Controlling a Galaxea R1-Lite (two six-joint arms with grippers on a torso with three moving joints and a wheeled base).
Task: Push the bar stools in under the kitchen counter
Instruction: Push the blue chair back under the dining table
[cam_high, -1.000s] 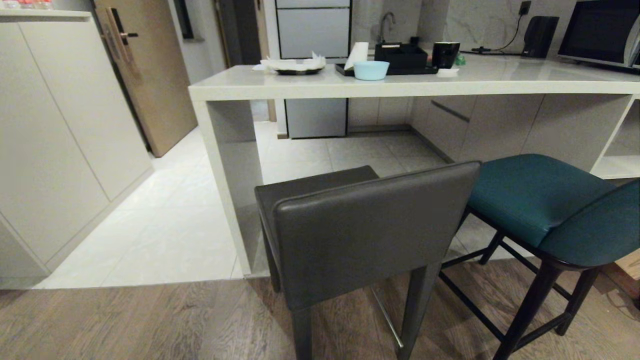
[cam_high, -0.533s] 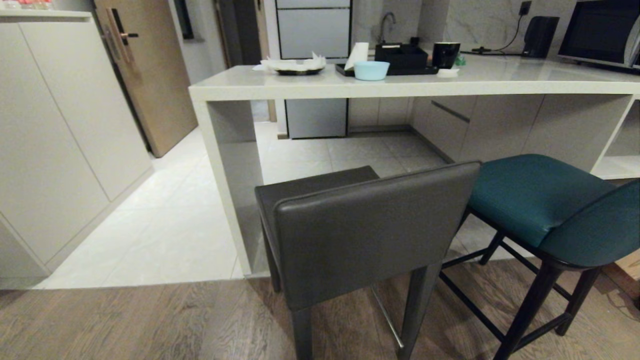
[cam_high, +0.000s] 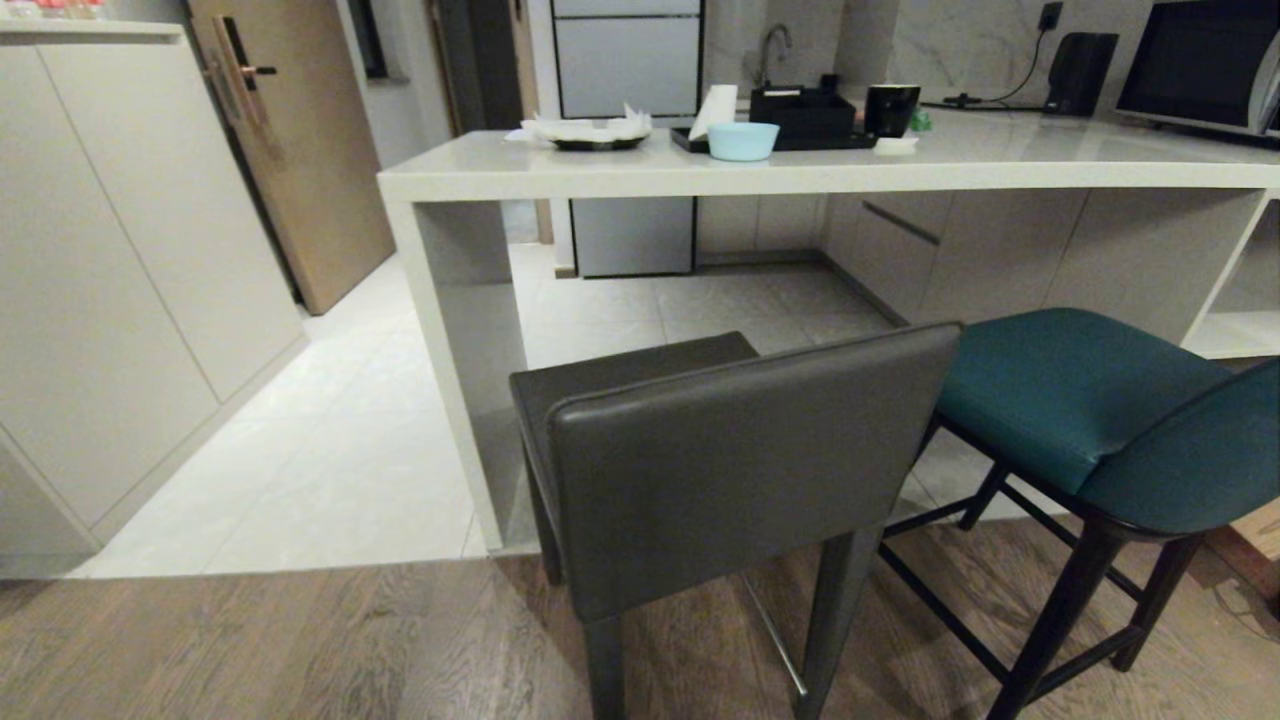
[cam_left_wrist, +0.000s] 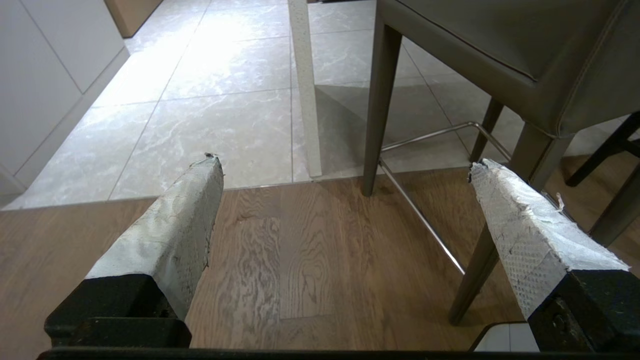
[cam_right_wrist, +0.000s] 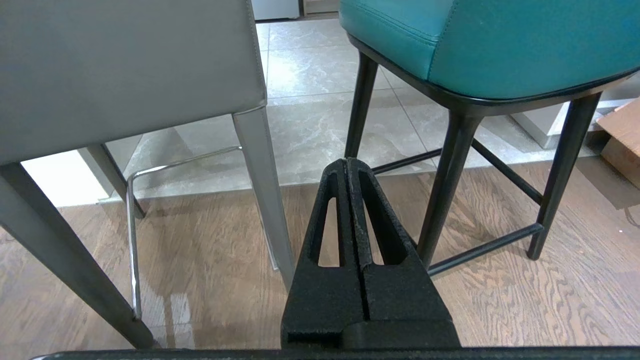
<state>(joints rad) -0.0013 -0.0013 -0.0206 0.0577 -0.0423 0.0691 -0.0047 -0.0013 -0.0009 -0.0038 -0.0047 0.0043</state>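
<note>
Grippers first: neither shows in the head view, so I read them from the wrist cameras. My left gripper (cam_left_wrist: 345, 162) hangs low over the wood floor (cam_left_wrist: 300, 260) with its taped fingers (cam_left_wrist: 175, 220) spread wide and nothing between them; my right gripper (cam_right_wrist: 352, 165) hangs just as low with its black jaws pressed together, empty. Neither touches a stool. Nearest me stands the grey stool (cam_high: 740, 470), back towards me, its seat reaching only partly under the front edge of the kitchen counter (cam_high: 830, 178), close to the slab side panel (cam_high: 460, 370) at the counter's left end. To its right the teal stool (cam_high: 1080, 400) stands angled, its seat mostly outside the front edge. I judge that no push has begun and this is the approach step. The next move calls for raising an arm to a stool's back and pressing squarely towards the counter, so the legs clear the side panel. The left wrist view shows the grey stool's steel footrest (cam_left_wrist: 425, 210) and how near its front leg stands to the panel; the right wrist view shows the teal stool's rungs (cam_right_wrist: 480, 247). Only the head view shows the countertop, where a blue bowl (cam_high: 742, 140) sits just behind the front edge.
</note>
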